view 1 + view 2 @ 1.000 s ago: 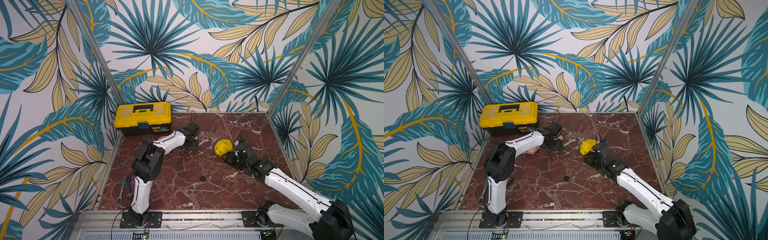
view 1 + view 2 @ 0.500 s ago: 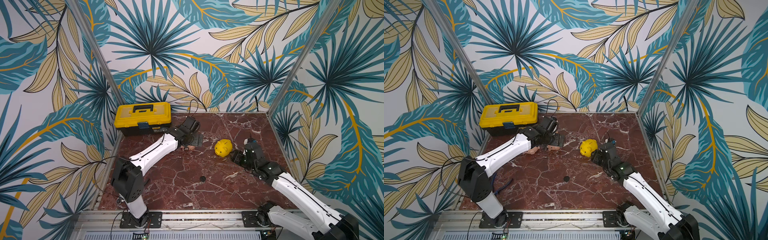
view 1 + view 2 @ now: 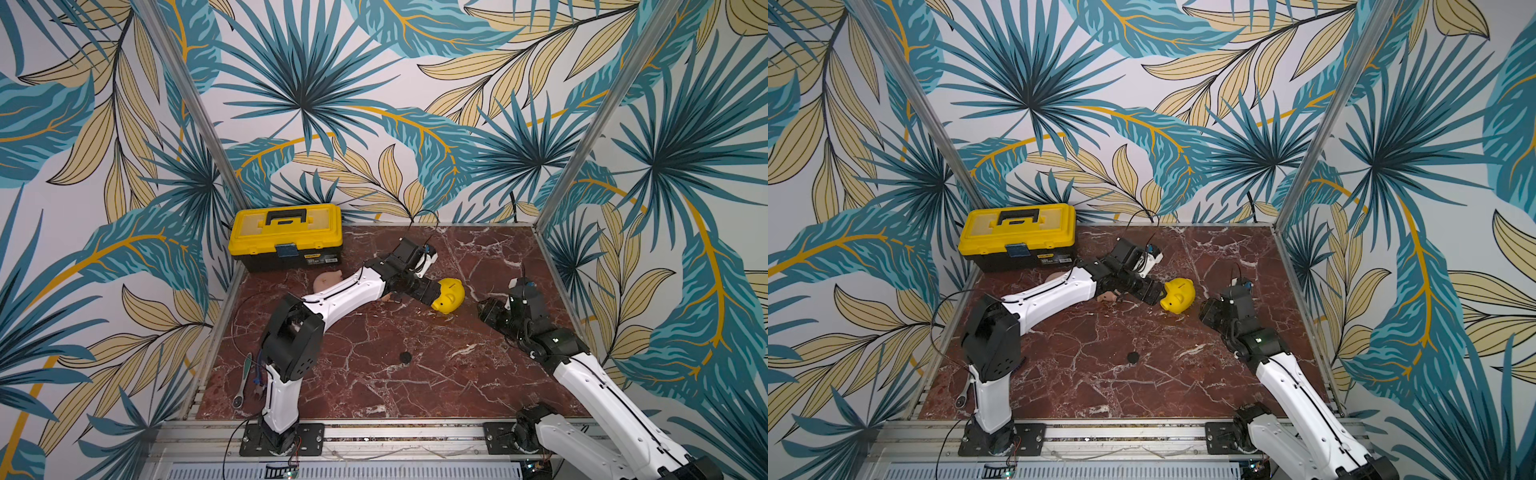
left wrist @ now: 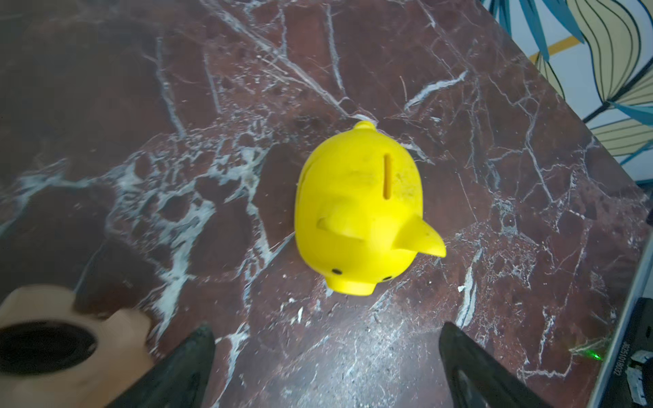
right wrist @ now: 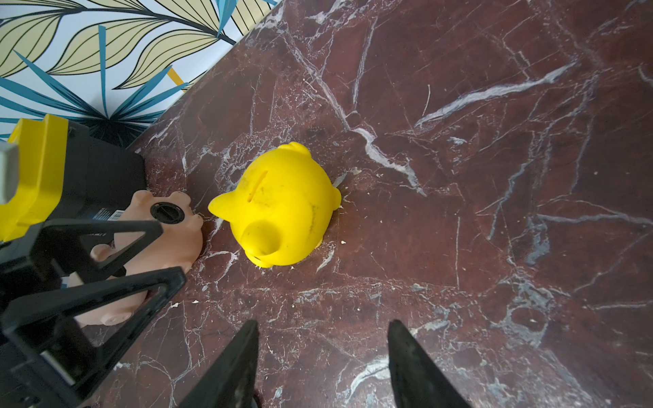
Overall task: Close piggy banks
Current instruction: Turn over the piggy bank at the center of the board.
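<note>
Red marble table (image 3: 374, 390) between leaf-print walls (image 3: 374, 104).
Yellow toolbox (image 3: 286, 237) at 11 o'clock; left gripper (image 4: 325, 328) wide open and right gripper (image 5: 323, 323) half open, both empty, at 9 and 3 of the yellow pig (image 3: 449, 294), itself toward 2 o'clock; a pink pig (image 3: 327, 280) lies beside the toolbox; black disc (image 3: 405, 356) near 6.

I log on the marble tabletop (image 3: 457, 374): yellow-and-black toolbox (image 3: 286, 239), far left corner; black disc (image 3: 405, 356), mid-table; ratchet wrench (image 3: 243, 382), left edge.
</note>
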Controlling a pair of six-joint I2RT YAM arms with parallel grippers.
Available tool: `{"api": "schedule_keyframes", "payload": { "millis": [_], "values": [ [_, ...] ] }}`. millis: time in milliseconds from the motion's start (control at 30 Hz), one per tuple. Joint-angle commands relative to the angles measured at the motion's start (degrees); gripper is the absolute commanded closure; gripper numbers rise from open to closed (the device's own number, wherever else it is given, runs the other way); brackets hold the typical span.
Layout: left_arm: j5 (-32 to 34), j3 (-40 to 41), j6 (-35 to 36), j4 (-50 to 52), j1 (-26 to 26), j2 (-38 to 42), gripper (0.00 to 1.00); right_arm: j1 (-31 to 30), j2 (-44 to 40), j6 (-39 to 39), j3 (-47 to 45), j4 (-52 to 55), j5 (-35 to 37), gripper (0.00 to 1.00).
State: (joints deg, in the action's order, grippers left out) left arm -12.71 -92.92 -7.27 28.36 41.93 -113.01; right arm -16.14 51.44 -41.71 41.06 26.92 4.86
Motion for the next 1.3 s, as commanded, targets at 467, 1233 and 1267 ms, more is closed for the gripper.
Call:
{"api": "schedule_keyframes", "payload": {
  "millis": [467, 1233, 1267],
  "values": [
    [-0.6, -9.2, 10.8, -4.6, 2.7, -8.4, 0.01, 0.2, -1.9, 1.9, -0.3, 1.2, -2.4, 0.33],
    [1.2, -14.2, 12.1, -2.5, 4.2, -14.0, 0.00, 0.3, -0.8, 3.3, -0.1, 0.6, -4.5, 0.32],
    [1.2, -14.1, 12.1, -2.5, 4.2, -13.9, 0.00, 0.2, -0.7, 3.3, -0.1, 0.6, -4.6, 0.32]
  ]
}}
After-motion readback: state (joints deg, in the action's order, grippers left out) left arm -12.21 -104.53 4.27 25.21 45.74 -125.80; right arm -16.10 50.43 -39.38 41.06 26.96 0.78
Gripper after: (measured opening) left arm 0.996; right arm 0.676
